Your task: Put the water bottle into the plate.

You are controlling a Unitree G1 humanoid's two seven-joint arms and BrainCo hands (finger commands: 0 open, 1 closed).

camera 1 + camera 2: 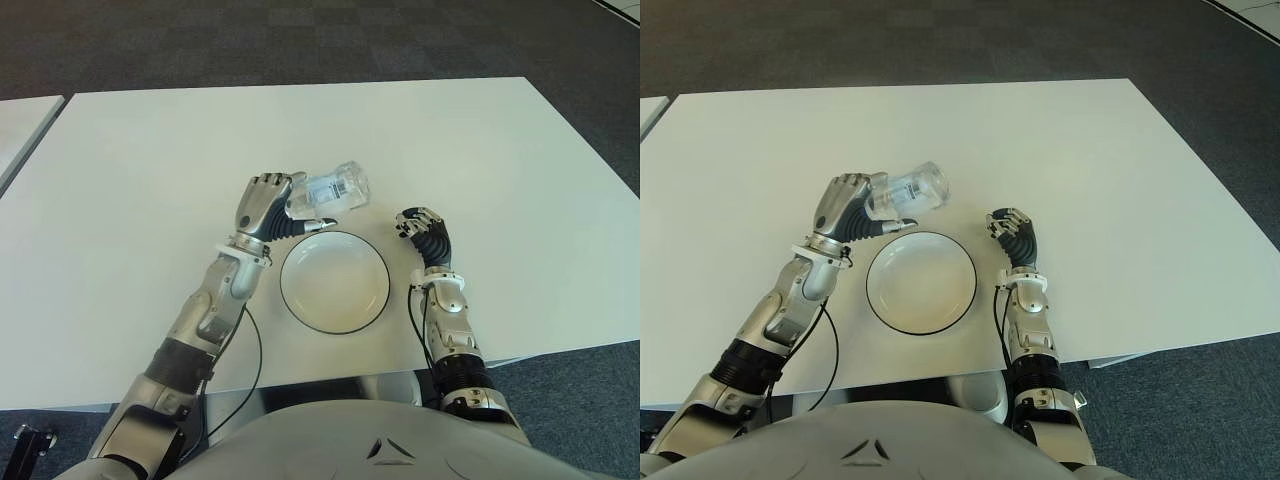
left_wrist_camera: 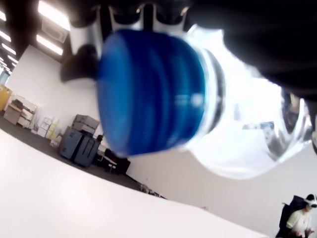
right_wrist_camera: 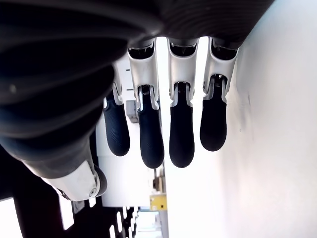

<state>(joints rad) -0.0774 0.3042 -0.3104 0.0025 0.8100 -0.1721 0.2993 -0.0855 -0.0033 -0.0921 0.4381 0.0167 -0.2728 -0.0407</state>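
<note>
A clear water bottle with a blue cap is held on its side above the table, just beyond the far rim of the plate. My left hand is shut on its neck end, left of the bottle's body. The plate, white with a thin dark rim, lies in front of me with nothing in it. My right hand shows to the right of the plate, fingers hanging relaxed and holding nothing.
The white table stretches wide around the plate, its front edge close to my body. A dark carpeted floor lies beyond. A second table's corner shows at the far left. A cable runs along my left forearm.
</note>
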